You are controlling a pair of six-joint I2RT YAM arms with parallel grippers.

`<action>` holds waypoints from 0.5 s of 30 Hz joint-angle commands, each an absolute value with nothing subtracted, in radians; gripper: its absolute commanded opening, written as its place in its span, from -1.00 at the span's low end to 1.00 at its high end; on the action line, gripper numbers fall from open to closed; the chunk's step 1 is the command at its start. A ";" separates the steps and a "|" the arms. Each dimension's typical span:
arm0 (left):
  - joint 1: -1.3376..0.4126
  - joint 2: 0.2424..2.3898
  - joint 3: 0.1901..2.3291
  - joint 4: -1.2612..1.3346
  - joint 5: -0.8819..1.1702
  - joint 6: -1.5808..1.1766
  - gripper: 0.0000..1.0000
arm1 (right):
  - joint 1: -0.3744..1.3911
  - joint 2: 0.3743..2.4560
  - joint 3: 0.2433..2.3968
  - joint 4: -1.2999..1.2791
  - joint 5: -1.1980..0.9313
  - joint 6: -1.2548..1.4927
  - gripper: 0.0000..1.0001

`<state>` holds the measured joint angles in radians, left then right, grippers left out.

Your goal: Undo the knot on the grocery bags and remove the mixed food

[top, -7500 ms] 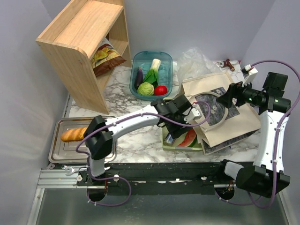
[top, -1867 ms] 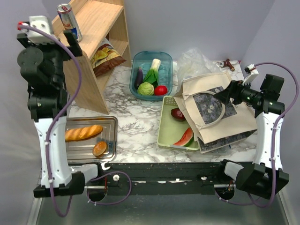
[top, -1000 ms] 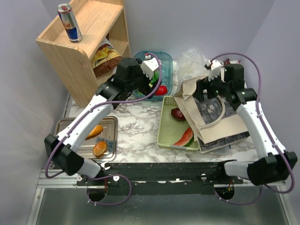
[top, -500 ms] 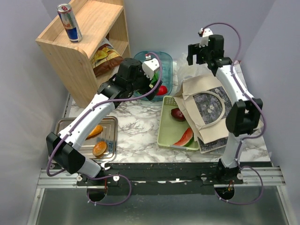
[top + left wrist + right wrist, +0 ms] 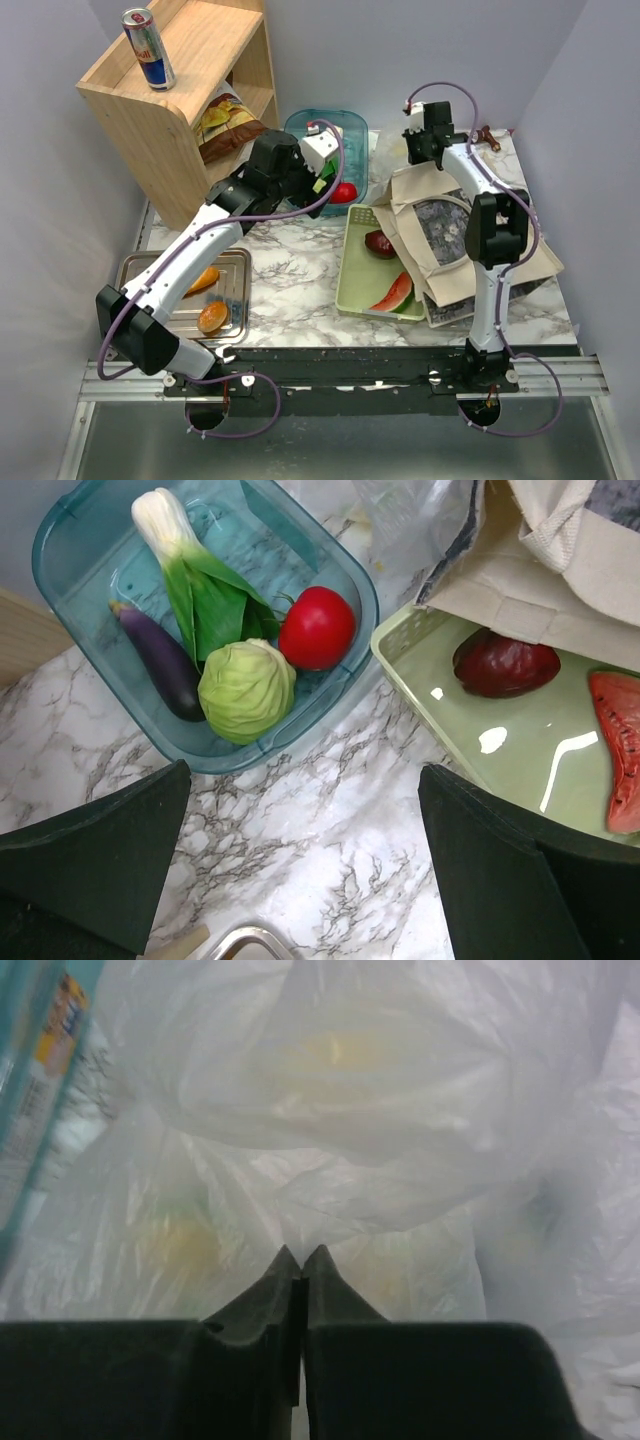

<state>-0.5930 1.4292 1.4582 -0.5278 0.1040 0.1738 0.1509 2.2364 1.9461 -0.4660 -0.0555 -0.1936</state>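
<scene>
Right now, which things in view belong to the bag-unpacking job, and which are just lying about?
Job: grocery bag, eggplant, leafy vegetable, cabbage, tomato, apple, watermelon wedge, bread rolls, chips bag, can.
Lying about: wooden shelf, teal tub, green tray, metal tray, canvas tote.

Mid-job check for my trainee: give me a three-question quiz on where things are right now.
1. True or false: the tomato lies in the teal basket.
2. What stands on top of the wooden shelf? A) can B) apple C) bread
3. Fill in: the right gripper, at the grocery bag, is ___ (open/shut).
Key: 1 true; 2 A; 3 shut.
</scene>
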 commanded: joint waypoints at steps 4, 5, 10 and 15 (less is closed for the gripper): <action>-0.552 1.480 1.569 -0.555 0.146 0.123 0.97 | 0.116 2.050 2.022 -0.349 -0.221 -0.190 -0.99; -0.547 1.483 1.583 -0.551 0.154 0.118 0.97 | 0.110 2.017 2.023 -0.321 -0.261 -0.176 -0.99; -0.545 1.497 1.633 -0.520 0.174 0.123 0.97 | 0.106 1.874 1.993 -0.203 -0.375 -0.104 -0.99; -0.544 1.494 1.677 -0.461 0.181 0.156 0.97 | 0.106 1.769 1.959 -0.139 -0.511 -0.012 -0.99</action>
<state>-0.5453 1.4948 1.6272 -0.5316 0.1436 0.1383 0.1017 1.8366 1.9633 -0.2478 -0.3450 -0.1040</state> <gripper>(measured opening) 0.985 0.027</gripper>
